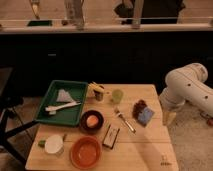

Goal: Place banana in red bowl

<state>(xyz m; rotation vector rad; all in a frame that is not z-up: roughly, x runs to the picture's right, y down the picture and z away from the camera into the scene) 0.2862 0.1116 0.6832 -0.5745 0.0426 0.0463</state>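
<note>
The banana (94, 88) is small and yellow. It lies at the back of the bench (150, 150), just past the right side of the green tray (44, 106). It is right beside a small brown cup (101, 94). A light green cup (117, 95) stands a little more to the right. Nothing is holding the banana.

The red bowl (85, 152) is at the front of the bench, near the edge. It is big and round, and I cannot see anything inside it. The banana and the red bowl are well apart, with a dark bowl (92, 121) between them. The dark bowl has something orange in it.

A small pale block with dark edges (111, 136) lies just to the right of the red bowl. A white round thing (54, 144) with a bit of green on it sits to the left of the red bowl. A fork (124, 120) lies in the middle of the bench. To its right is a blue thing (146, 116) with a dark red thing (140, 106) next to it. In the green tray there is a white spoon (62, 106) and a pale folded thing (64, 95).

The white arm (189, 86) bends in from the right. The gripper (169, 118) hangs down by the right edge of the bench, near the blue thing and far from the banana. It touches nothing that I can see. I cannot tell if it is spread wide or pressed together.
</note>
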